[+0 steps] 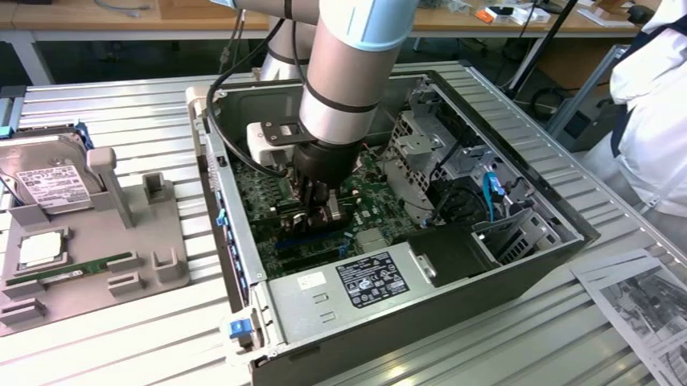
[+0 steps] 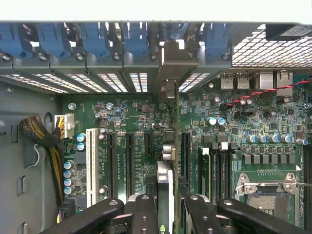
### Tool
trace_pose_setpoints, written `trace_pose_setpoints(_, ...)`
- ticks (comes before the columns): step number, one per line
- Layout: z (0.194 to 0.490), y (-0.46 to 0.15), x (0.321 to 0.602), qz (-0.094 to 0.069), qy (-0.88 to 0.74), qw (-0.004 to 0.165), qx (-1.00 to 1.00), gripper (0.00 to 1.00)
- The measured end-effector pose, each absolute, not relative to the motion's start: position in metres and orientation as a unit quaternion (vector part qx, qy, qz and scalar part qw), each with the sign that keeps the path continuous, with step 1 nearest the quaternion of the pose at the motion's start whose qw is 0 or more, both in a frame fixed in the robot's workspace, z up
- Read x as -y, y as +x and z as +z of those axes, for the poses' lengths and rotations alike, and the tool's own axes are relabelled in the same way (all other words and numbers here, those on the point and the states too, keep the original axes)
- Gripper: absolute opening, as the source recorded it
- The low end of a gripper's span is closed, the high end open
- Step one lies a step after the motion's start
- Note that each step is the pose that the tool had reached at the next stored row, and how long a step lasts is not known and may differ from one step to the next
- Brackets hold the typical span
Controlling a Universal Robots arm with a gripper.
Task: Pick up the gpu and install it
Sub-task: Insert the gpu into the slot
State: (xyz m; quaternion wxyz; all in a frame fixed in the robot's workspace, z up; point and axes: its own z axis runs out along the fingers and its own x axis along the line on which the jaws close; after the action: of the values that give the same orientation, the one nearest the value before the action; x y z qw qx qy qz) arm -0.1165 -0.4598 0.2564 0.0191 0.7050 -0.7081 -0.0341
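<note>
GPU (image 2: pixel 165 190) gripped edge-on between the fingers, held inside the open computer case (image 1: pixel 322 322).

From the exterior view's left: a fixture tray (image 1: pixel 161 265) with a hard drive (image 1: pixel 48 181), then the case, where the gripper (image 1: pixel 317 211) stood low over the motherboard (image 2: pixel 136 126). Its fingers (image 2: pixel 146 209) were clenched on the card, whose long axis ran straight away from them toward the rear slot brackets (image 2: pixel 122 44), alongside the expansion slots (image 2: pixel 130 163).

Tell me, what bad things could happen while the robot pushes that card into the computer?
1. The gripper holds the gpu edge-on above the motherboard. If it sits a little off its slot, pushing might bend the card or the slot.
2. The card's metal bracket sits tight at the back openings beside the blue clips and could catch there.
3. The red cable nearby might snag.
</note>
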Motion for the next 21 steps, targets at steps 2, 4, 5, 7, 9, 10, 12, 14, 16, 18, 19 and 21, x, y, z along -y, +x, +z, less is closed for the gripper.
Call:
trace_pose_setpoints(2, 0.2553, -0.1165, 0.4598, -0.034, 0.705, 0.019, 0.708, 0.27)
trace_pose_setpoints(4, 0.2535, -0.1165, 0.4598, -0.034, 0.705, 0.019, 0.708, 0.27)
trace_pose_setpoints(5, 0.2534, -0.1165, 0.4598, -0.034, 0.705, 0.019, 0.708, 0.27)
trace_pose_setpoints(7, 0.2534, -0.1165, 0.4598, -0.034, 0.705, 0.019, 0.708, 0.27)
trace_pose_setpoints(9, 0.2528, -0.1165, 0.4598, -0.034, 0.705, 0.019, 0.708, 0.27)
trace_pose_setpoints(10, 0.2519, -0.1165, 0.4599, -0.034, 0.705, 0.019, 0.708, 0.27)
trace_pose_setpoints(12, 0.2509, -0.1165, 0.4599, -0.034, 0.705, 0.02, 0.708, 0.27)
trace_pose_setpoints(14, 0.2506, -0.1165, 0.4598, -0.034, 0.705, 0.019, 0.708, 0.27)
trace_pose_setpoints(16, 0.2499, -0.1165, 0.4598, -0.034, 0.705, 0.019, 0.708, 0.27)
trace_pose_setpoints(18, 0.2488, -0.1165, 0.4598, -0.034, 0.705, 0.019, 0.708, 0.27)
trace_pose_setpoints(19, 0.2483, -0.1165, 0.4598, -0.034, 0.705, 0.019, 0.708, 0.27)
trace_pose_setpoints(21, 0.2481, -0.1166, 0.4598, -0.034, 0.705, 0.019, 0.708, 0.27)
